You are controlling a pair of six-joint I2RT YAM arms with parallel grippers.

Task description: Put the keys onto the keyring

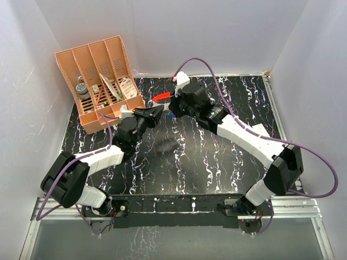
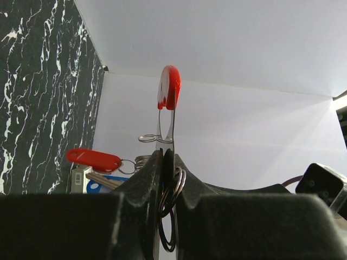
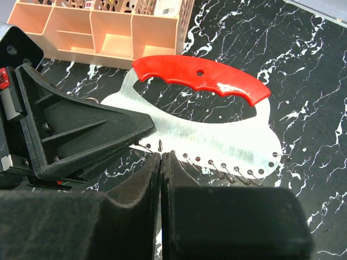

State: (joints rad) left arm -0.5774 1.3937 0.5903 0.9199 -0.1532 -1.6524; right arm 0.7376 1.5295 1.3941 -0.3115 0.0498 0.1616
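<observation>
Over the black marbled table (image 1: 190,162), near the peach organizer (image 1: 103,81), the L gripper (image 2: 164,154) is pinching the keyring (image 3: 217,135) — silvery plate w/ a red grip, seen edge-on in its own cam, wire rings (image 2: 171,203) caught between the jaws too. The R gripper (image 3: 162,156) has its jaws pressed together, tip right at the plate's holed edge — can't tell if it nips anything. Left-wrist cam: the blue-headed key (image 2: 105,188) and red-headed key (image 2: 95,158) sit clustered just left of the L finger.
</observation>
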